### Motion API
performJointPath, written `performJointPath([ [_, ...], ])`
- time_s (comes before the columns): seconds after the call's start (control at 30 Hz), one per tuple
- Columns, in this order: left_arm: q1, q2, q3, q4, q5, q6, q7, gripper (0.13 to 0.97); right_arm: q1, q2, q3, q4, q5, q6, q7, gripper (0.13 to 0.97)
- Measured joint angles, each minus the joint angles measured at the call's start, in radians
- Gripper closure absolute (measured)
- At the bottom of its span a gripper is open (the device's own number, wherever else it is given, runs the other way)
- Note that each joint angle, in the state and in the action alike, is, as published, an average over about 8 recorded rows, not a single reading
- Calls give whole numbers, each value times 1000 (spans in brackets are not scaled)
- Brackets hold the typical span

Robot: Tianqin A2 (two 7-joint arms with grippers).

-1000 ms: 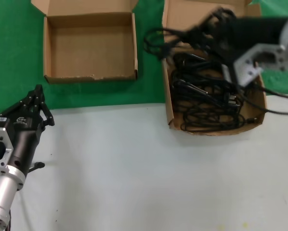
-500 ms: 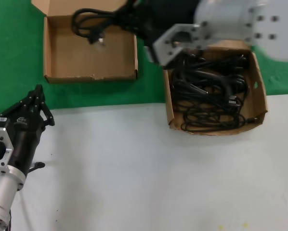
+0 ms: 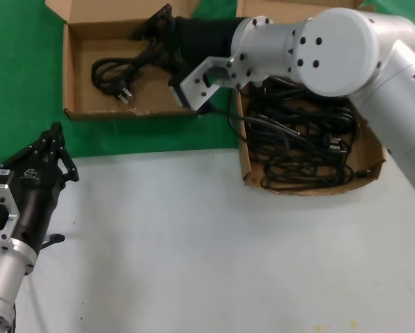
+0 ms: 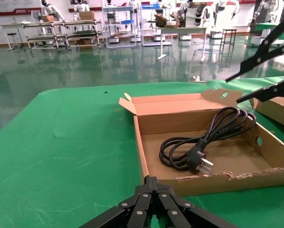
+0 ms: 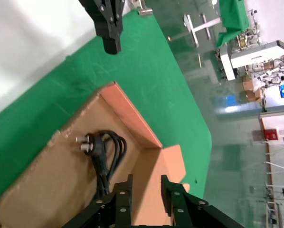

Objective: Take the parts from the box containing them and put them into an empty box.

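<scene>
One coiled black power cord [image 3: 114,73] with its plug lies on the floor of the smaller shallow box [image 3: 66,69]. My right gripper [image 3: 155,24] is open just above that box's far right part, beside the cord's end and holding nothing. The larger deep box [image 3: 243,163] on the right holds several tangled cords [image 3: 298,139]. The left wrist view shows the cord [image 4: 203,142] in the small box [image 4: 180,124] and the right gripper [image 4: 232,90] above it. The right wrist view shows the open right gripper [image 5: 146,183] over the cord [image 5: 106,152]. My left gripper [image 3: 55,132] is shut and parked at the near left.
The small box stands fully and the large box partly on a green cloth [image 3: 20,83] at the back; the nearer table surface [image 3: 193,243] is white. The right arm's silver body [image 3: 332,48] spans from the large box across to the small one. The small box's lid flap [image 3: 117,8] lies open behind it.
My right arm swung left from the large box to the small box carrying a cord. The cord now lies on the small box's floor. The left arm has not moved.
</scene>
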Motion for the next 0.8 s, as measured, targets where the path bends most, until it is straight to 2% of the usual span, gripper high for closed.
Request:
performJointPath([
  [0.13,0,0,0,0,0,0,0,952,-7,34,15,60,-22,-4,29,826],
  [0.3,0,0,0,0,0,0,0,952,-39,122,69,212,-69,-18,98,773],
  [0.57,0,0,0,0,0,0,0,952,-168,265,212,463,-152,-13,213,604],
  [0.6,0,0,0,0,0,0,0,952,-190,276,232,489,-162,-8,225,604],
  [0.8,0,0,0,0,0,0,0,948,-283,309,313,580,-197,21,271,446],
])
